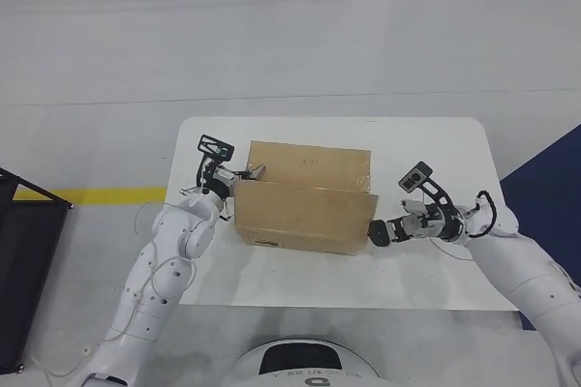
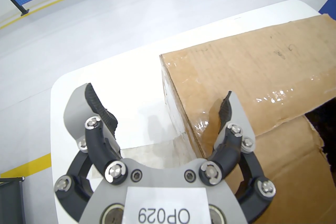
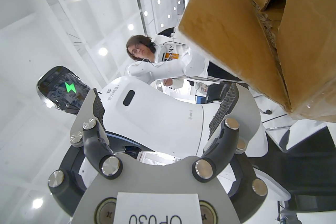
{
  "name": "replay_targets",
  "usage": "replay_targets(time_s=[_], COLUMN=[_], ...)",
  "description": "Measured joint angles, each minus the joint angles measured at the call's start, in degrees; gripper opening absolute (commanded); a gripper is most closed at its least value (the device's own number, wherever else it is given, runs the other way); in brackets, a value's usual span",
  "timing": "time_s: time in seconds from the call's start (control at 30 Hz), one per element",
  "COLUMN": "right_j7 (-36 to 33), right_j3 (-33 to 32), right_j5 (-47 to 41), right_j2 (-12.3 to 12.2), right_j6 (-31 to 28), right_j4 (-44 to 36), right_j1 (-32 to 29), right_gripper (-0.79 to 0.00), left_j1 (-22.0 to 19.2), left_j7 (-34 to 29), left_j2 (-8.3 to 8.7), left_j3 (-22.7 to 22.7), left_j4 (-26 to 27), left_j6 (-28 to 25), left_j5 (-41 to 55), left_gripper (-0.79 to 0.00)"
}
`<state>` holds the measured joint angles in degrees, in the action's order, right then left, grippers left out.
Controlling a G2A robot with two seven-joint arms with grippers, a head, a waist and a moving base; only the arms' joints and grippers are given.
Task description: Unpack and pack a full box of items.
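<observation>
A brown cardboard box (image 1: 305, 208) stands in the middle of the white table (image 1: 426, 281). Its two long top flaps are folded over, and a dark gap shows between them at one end. My left gripper (image 1: 244, 176) is open at the box's left end. In the left wrist view the gripper (image 2: 158, 89) straddles the taped corner of the box (image 2: 249, 64), with one finger (image 2: 227, 107) over the far flap. My right gripper (image 1: 378, 233) is open at the box's right end, low beside the near wall. It (image 3: 164, 88) holds nothing, just under a flap edge of the box (image 3: 236, 38).
A black rack (image 1: 10, 261) stands on the floor left of the table. A blue panel (image 1: 562, 155) lies off the right side. Bare table (image 2: 118, 72) runs around the box on all sides, widest to the right.
</observation>
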<state>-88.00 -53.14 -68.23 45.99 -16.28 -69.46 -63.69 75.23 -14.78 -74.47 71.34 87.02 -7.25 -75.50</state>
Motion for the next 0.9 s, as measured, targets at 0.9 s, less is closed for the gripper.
replay_targets(time_s=[0.9], right_j7=[13.7], right_j3=[5.8], right_j5=[20.6], right_j2=[9.1], right_j6=[-11.7], right_j4=[11.1], right_j1=[12.6], right_gripper=[0.0], left_j1=[11.4], left_j7=[3.0], left_j2=[3.27], left_j3=[16.9], left_j4=[5.5], left_j6=[-10.6], left_j5=[0.9], left_gripper=[0.0])
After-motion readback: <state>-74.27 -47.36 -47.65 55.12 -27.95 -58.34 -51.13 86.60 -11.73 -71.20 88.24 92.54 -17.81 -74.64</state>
